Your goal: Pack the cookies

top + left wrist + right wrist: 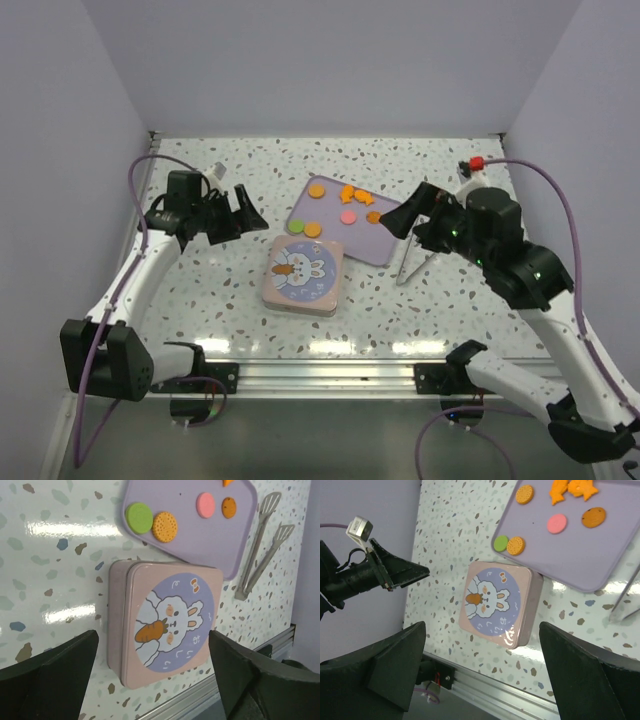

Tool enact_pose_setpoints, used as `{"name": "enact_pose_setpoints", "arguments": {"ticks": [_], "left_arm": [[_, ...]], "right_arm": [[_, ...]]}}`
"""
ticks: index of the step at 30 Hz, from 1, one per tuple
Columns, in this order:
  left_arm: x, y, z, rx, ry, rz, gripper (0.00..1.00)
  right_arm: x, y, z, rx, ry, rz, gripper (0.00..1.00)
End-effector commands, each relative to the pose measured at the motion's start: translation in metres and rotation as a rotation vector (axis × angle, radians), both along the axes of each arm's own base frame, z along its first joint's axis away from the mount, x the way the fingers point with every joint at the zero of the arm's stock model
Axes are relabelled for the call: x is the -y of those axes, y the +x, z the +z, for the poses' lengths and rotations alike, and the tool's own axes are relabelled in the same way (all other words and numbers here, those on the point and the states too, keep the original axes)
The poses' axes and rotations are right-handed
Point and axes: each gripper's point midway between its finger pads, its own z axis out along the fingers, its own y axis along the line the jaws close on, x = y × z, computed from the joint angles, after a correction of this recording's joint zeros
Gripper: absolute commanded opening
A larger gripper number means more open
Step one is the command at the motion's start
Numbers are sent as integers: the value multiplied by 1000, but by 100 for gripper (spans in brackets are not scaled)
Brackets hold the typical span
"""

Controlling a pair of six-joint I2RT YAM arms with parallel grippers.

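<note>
left gripper (248,212) spread, empty | right gripper (405,212) spread, empty | cookies (346,194) between both, on lilac tray (375,242) | rabbit-lid tin (303,270) shut | tongs (410,262) near right gripper | likely light, stiff, brittle, lying flat: pinch opposite rims gently

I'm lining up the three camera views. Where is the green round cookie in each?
Top external: the green round cookie lies at the near-left corner of the lilac rectangular tray, just left of centre.
Left wrist: the cookie is upper left, on the tray's corner.
Right wrist: the cookie is just above centre, on the tray's corner.
Shared landmark: the pink square tin with a rabbit lid, next to that corner in every view.
</note>
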Motion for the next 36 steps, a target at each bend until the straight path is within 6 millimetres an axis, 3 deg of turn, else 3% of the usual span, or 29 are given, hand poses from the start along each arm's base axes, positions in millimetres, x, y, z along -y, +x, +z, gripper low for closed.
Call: {"name": "enact_pose_setpoints", "arguments": {"ticks": [1, 7, 12, 17, 20, 21, 23, 24, 26, 27, 28, 29, 30, 31, 34, 36], "left_arm": [[-7, -10, -5, 9, 27, 16, 100], [-15, -21, -11, 10, 70, 28, 100], [-22, -19, -1, 75, 106, 42, 100], [-58, -15, 8, 116, 218, 247, 100], [-82, -16, 14, 206, 290, 363, 100], [-88, -10, 23, 280, 294, 403, 100], [-111, -17, 28, 381, 366, 486, 100], [-116, -11, 41, 480, 374, 516, 100], [-138, -20, 34, 572, 473, 570, 100], [-145, -16, 46, 662, 487, 615, 100], [-154, -22, 27, 677, 569, 606, 100], [-154, -17, 37, 765, 575, 608, 99], [-154, -17, 32, 793, 606, 578, 98], [-155, -19, 9, 787, 670, 531, 99], [-161, -21, -27, 778, 702, 546, 100], [-164, -21, -37, 795, 671, 598, 100]], "right_arm": [[24, -10, -21, -18, -45, -85, 99], [39, -38, -9, -3, 34, -111, 99], [54, -57, 5, 28, 83, -145, 99], [69, -74, 17, 95, 92, -148, 99], [85, -71, 17, 132, 42, -213, 99], [88, -69, 16, 138, 24, -222, 99], [95, -68, 17, 169, -41, -224, 99], [96, -66, 21, 176, -57, -222, 99], [95, -66, 19, 163, -98, -197, 99], [95, -67, 17, 164, -132, -172, 99], [93, -67, 14, 146, -155, -152, 99], [92, -68, 12, 146, -174, -130, 99], [92, -68, 9, 142, -187, -122, 99], [91, -70, 9, 153, -189, -113, 99], [89, -73, 8, 192, -189, -73, 99], [86, -74, 8, 199, -189, -52, 99]]}}
